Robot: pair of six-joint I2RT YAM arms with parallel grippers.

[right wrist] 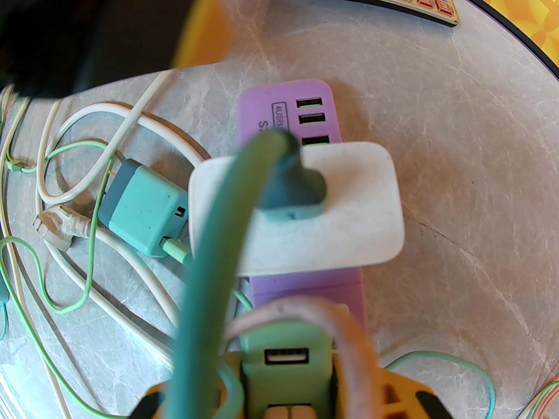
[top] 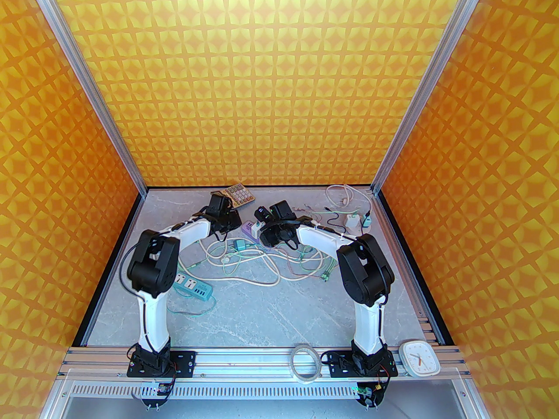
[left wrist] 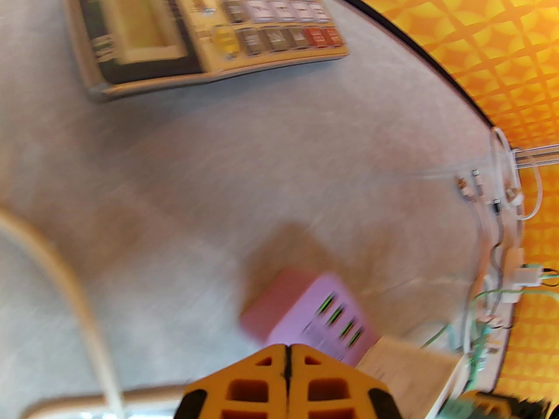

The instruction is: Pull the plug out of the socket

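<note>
A purple socket strip (right wrist: pixel 301 103) lies on the grey table, also seen in the top view (top: pixel 247 229). At its near end stands a green plug (right wrist: pixel 284 356) with a USB port, and my right gripper (right wrist: pixel 284 391) is shut on its sides. A white adapter (right wrist: pixel 349 207) with a teal cable sits plugged in mid-strip. My left gripper (left wrist: pixel 287 365) is shut on nothing, its orange fingertips pressed together just short of the strip's (left wrist: pixel 314 317) USB end. In the top view the two grippers (top: pixel 230 222) (top: pixel 261 226) flank the strip.
A calculator (top: pixel 238 194) lies just behind the strip. A loose teal charger (right wrist: pixel 144 207) and tangled cables (top: pixel 244 264) lie on the near side. A blue power strip (top: pixel 194 288) is under the left arm. White chargers (top: pixel 351 222) sit back right; clock (top: pixel 420 357) and tape roll (top: pixel 307 362) at the front rail.
</note>
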